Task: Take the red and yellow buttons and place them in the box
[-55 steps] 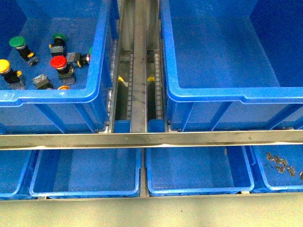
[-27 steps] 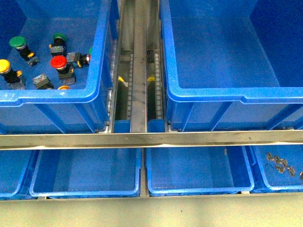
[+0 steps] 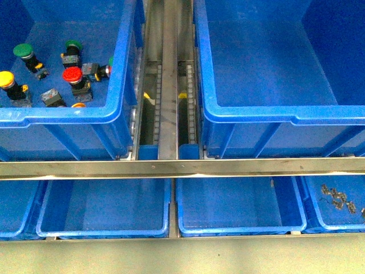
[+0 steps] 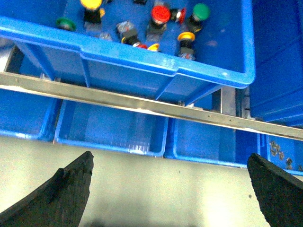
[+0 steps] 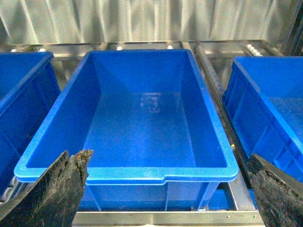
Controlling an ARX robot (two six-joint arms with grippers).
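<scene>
A red button (image 3: 71, 75) and a yellow button (image 3: 6, 79) lie among green-capped switches in the left blue crate (image 3: 57, 116). The left wrist view shows the red button (image 4: 160, 14) and two yellow buttons (image 4: 91, 4) (image 4: 186, 37) in that crate. The box (image 3: 285, 117), a large deep blue crate at the right, is empty, as the right wrist view (image 5: 128, 174) shows too. My left gripper (image 4: 169, 157) is open and empty, low in front of the shelf. My right gripper (image 5: 168, 156) is open and empty, facing the box's near rim. Neither gripper shows in the front view.
Green-capped switches (image 3: 23, 51) (image 3: 72, 45) lie beside the buttons. A steel roller track (image 3: 168, 85) runs between the two crates. A steel rail (image 3: 182, 167) crosses in front. Shallow blue trays (image 3: 102, 231) sit below it, one holding small metal parts (image 3: 339, 198).
The front view has shifted very slightly. Nothing in the crates has moved.
</scene>
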